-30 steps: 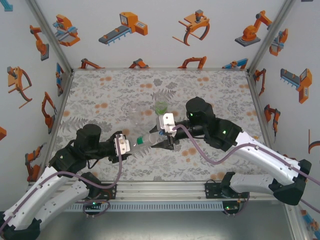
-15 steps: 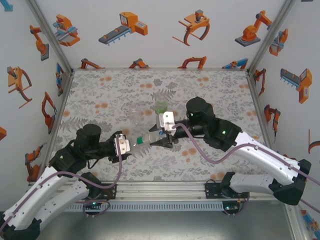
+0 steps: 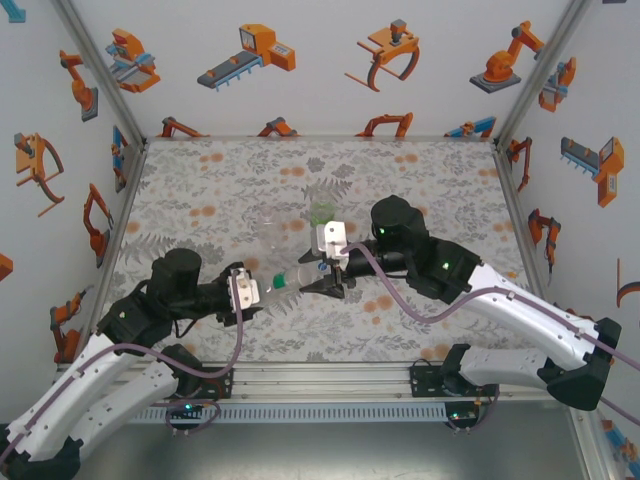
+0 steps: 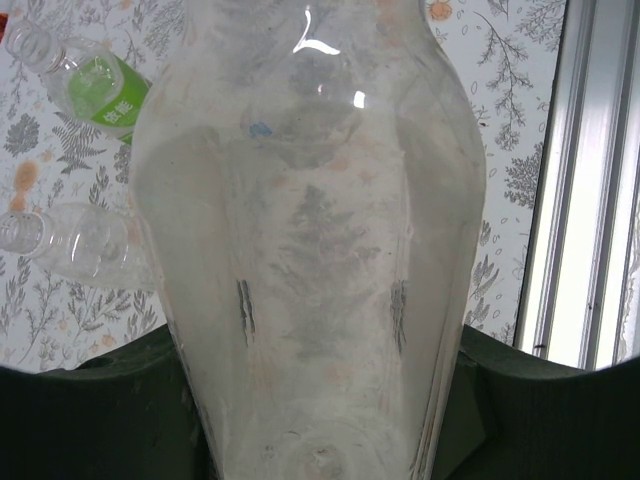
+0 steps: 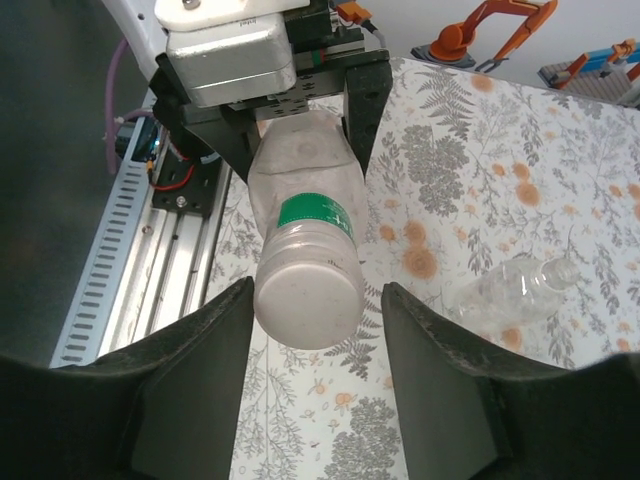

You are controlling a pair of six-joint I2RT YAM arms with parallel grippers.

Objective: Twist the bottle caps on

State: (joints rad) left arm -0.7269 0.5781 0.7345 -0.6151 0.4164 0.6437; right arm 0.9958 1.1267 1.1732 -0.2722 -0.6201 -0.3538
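Note:
A colourless bottle [image 3: 285, 282] with a green label lies level above the table, and my left gripper [image 3: 262, 290] is shut on its base end [image 4: 320, 250]. Its neck points right and carries a white cap [image 5: 308, 300]. My right gripper [image 5: 318, 292] is open, one finger on each side of that cap. The left finger stands very close to the cap, while the right finger [image 5: 440, 370] leaves a clear gap. In the top view my right gripper [image 3: 322, 282] meets the bottle's neck end.
A green-labelled bottle [image 3: 322, 213] and a colourless bottle [image 3: 270, 228] lie on the floral mat behind the grippers, also seen past the held bottle [image 4: 100, 88] [image 4: 80, 245]. The aluminium rail [image 5: 150, 270] runs along the near edge.
My right gripper has shifted slightly left, closer over the bottle's neck end. The left gripper and bottle have stayed put.

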